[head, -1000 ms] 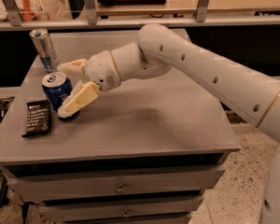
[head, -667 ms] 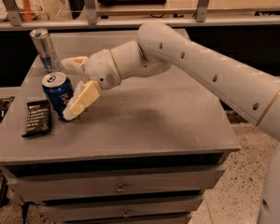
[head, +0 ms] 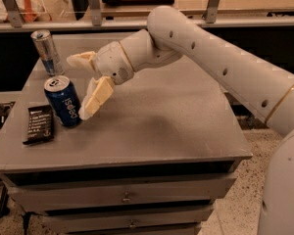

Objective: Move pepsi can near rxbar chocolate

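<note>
The dark blue pepsi can (head: pixel 63 102) stands upright on the grey table (head: pixel 161 126), near its left edge. The black rxbar chocolate (head: pixel 39 125) lies flat just left of the can and slightly in front of it, almost touching its base. My gripper (head: pixel 81 84) is open, just right of the can. One cream finger (head: pixel 82 60) is behind and above the can. The other finger (head: pixel 96 98) slants down beside the can's right side, its tip very close to the can. The can is not held.
A slimmer silver-and-blue can (head: pixel 47 52) stands at the table's back left corner. My white arm (head: pixel 220 62) reaches in from the right across the back of the table. A shelf rail (head: pixel 137 21) runs behind the table. Drawers (head: pixel 127 197) are below its top.
The gripper has drawn back to the right and slightly up, away from the pepsi can. The can stays upright beside the rxbar.
</note>
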You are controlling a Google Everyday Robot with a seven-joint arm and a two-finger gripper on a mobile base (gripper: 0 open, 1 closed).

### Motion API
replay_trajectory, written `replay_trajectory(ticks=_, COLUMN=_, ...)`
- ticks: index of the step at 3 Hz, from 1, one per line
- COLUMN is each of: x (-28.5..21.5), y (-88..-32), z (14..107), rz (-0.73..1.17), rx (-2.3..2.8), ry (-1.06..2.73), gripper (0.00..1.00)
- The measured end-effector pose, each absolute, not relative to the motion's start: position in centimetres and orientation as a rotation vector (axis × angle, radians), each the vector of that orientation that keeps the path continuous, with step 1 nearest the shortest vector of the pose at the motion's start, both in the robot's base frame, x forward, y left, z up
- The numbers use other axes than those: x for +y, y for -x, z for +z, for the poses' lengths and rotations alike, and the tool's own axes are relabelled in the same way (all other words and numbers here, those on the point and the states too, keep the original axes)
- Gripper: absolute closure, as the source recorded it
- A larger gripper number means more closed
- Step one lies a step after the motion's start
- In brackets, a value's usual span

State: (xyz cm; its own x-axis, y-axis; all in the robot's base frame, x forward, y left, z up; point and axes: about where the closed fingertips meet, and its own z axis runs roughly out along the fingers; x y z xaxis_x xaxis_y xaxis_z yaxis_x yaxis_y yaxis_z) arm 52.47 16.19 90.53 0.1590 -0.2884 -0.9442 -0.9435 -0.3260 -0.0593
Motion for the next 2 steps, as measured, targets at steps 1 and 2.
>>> replay_trajectory(ticks=1, x=14.79, y=-53.13, z=91.26, rz=1.161, rx=1.164, ry=1.808, gripper=0.0)
replay_trajectory(ticks=2, x=14.56, y=-53.06, z=91.56, rz=1.161, rx=1.155, ry=1.819, gripper=0.0)
